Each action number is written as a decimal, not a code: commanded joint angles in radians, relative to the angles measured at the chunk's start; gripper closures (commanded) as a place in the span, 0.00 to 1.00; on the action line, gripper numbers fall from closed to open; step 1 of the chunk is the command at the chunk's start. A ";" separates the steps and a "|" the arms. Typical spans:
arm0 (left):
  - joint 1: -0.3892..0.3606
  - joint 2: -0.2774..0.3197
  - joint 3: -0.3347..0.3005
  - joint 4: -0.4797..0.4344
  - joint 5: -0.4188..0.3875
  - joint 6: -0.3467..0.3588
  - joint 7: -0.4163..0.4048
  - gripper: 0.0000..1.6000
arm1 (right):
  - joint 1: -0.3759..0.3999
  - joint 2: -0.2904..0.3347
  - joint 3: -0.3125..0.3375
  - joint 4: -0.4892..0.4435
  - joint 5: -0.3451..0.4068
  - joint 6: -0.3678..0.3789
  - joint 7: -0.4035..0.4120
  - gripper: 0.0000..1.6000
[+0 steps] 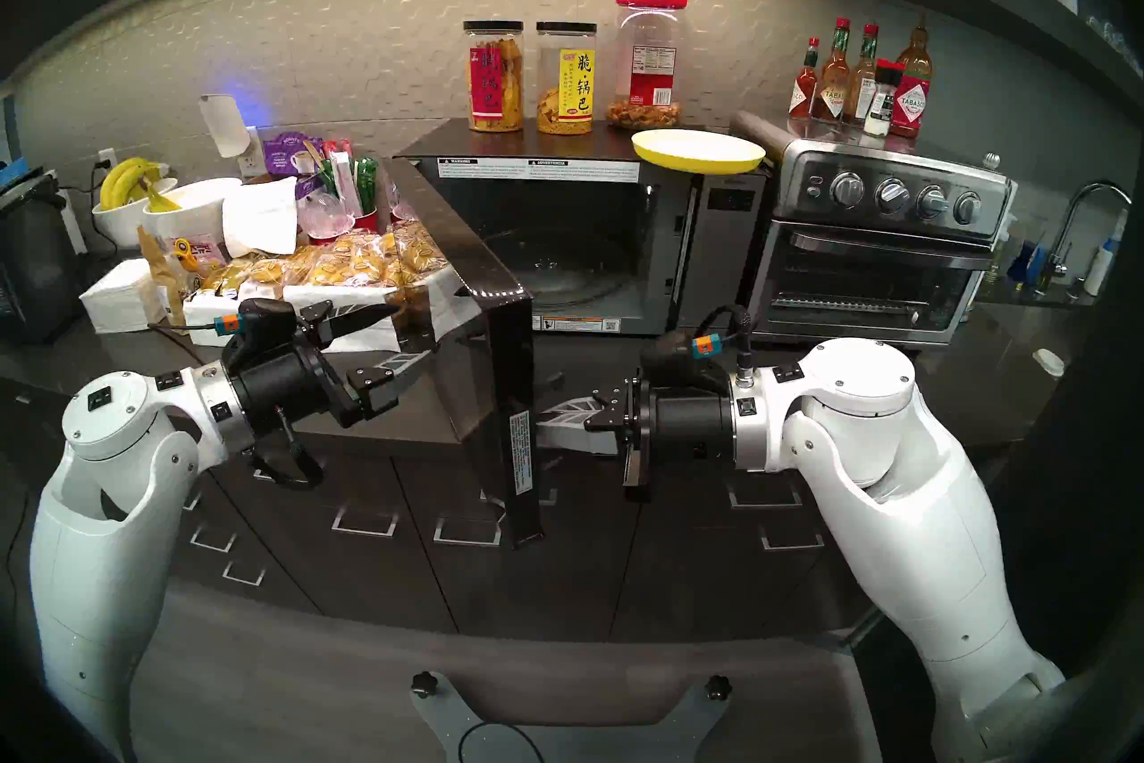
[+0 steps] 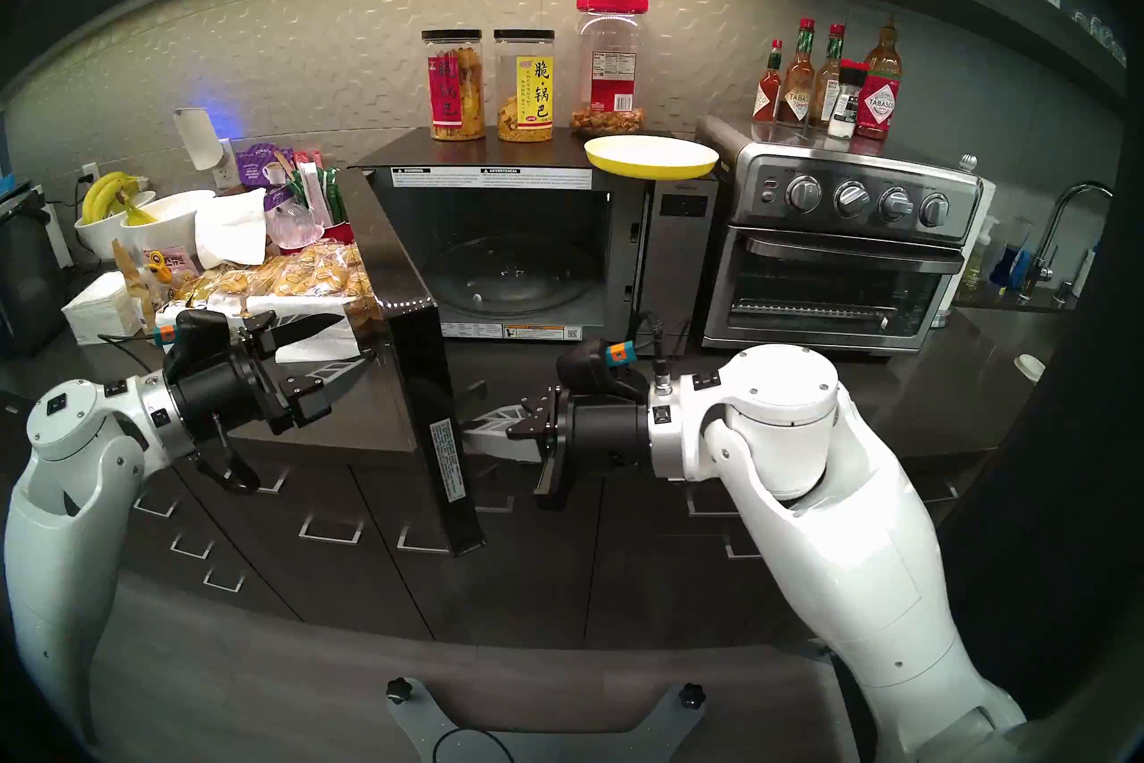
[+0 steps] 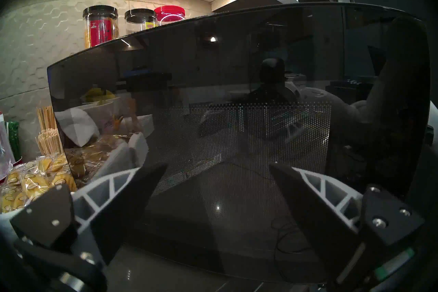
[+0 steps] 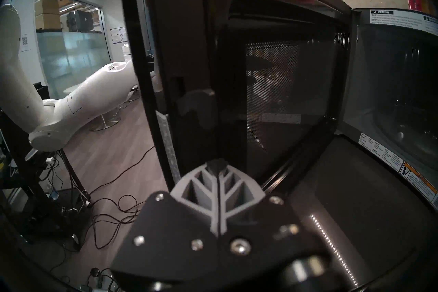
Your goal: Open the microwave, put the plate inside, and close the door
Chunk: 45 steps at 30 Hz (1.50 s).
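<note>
my rig at the kitchen counter, with the microwave [image 1: 594,241] standing open: the door [image 1: 489,371] is swung out toward me on its left hinge, its free edge hanging past the counter front, and the cavity with its glass turntable [image 2: 514,279] is bare. i judge the first step done; moving the plate and shutting the door are both left. the plate [image 1: 698,153], bright yellow, sits untouched on the microwave's top at its right front corner, high above and well beyond my right gripper [image 1: 557,421], just beside the toaster oven [image 1: 879,248]. that right gripper has its fingers pressed together with nothing between them; it points level-ish to the left, its tip at the inner face of the door near the lower free edge, though i cannot tell whether it touches. my left gripper [image 1: 396,344] is spread wide and empty, aimed level at the glossy outer face of the door, which fills the wrist view just ahead of the fingertips [image 3: 154,177]; the snack packets [image 1: 346,260] lie just to its left. both forearms are raised and bent inward, one claw on each side of the door panel. to go on, i judge the right arm must pull clear and rise to the plate.
</note>
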 commanded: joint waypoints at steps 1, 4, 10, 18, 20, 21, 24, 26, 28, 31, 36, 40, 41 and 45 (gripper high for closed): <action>-0.001 0.003 -0.003 -0.010 -0.001 0.000 -0.003 0.00 | 0.008 -0.020 0.005 -0.017 0.030 0.011 0.015 1.00; -0.001 0.003 -0.003 -0.010 -0.001 0.000 -0.003 0.00 | 0.009 -0.021 0.007 -0.018 0.036 0.020 0.022 1.00; -0.001 0.003 -0.003 -0.010 -0.001 0.000 -0.003 0.00 | 0.000 -0.019 0.010 -0.023 0.042 0.030 0.035 1.00; -0.001 0.003 -0.003 -0.010 -0.001 0.000 -0.003 0.00 | -0.010 -0.024 0.013 -0.026 0.052 0.052 0.049 1.00; -0.001 0.003 -0.003 -0.010 -0.001 0.000 -0.003 0.00 | -0.011 -0.026 0.015 -0.024 0.056 0.057 0.053 1.00; -0.001 0.003 -0.003 -0.010 -0.001 0.000 -0.003 0.00 | -0.012 -0.027 0.015 -0.025 0.056 0.058 0.054 1.00; -0.001 0.003 -0.003 -0.010 -0.001 0.000 -0.003 0.00 | -0.014 -0.027 0.016 -0.028 0.057 0.061 0.058 1.00; -0.001 0.003 -0.003 -0.010 -0.001 0.000 -0.003 0.00 | -0.016 -0.026 0.017 -0.029 0.056 0.062 0.061 1.00; -0.001 0.003 -0.003 -0.010 -0.001 0.000 -0.003 0.00 | -0.017 -0.026 0.017 -0.030 0.055 0.063 0.063 1.00; -0.001 0.003 -0.003 -0.010 -0.001 0.000 -0.003 0.00 | -0.021 -0.025 0.018 -0.029 0.052 0.061 0.064 1.00; -0.001 0.003 -0.003 -0.010 -0.001 0.000 -0.003 0.00 | -0.022 -0.023 0.021 -0.024 0.049 0.056 0.069 1.00; -0.001 0.003 -0.003 -0.010 -0.001 0.000 -0.003 0.00 | -0.016 -0.021 0.027 -0.014 0.047 0.051 0.074 1.00; -0.001 0.003 -0.003 -0.010 -0.001 0.000 -0.003 0.00 | -0.014 -0.021 0.029 -0.013 0.047 0.052 0.075 1.00; -0.001 0.003 -0.003 -0.010 -0.001 0.000 -0.003 0.00 | -0.010 -0.019 0.038 -0.004 0.045 0.047 0.078 1.00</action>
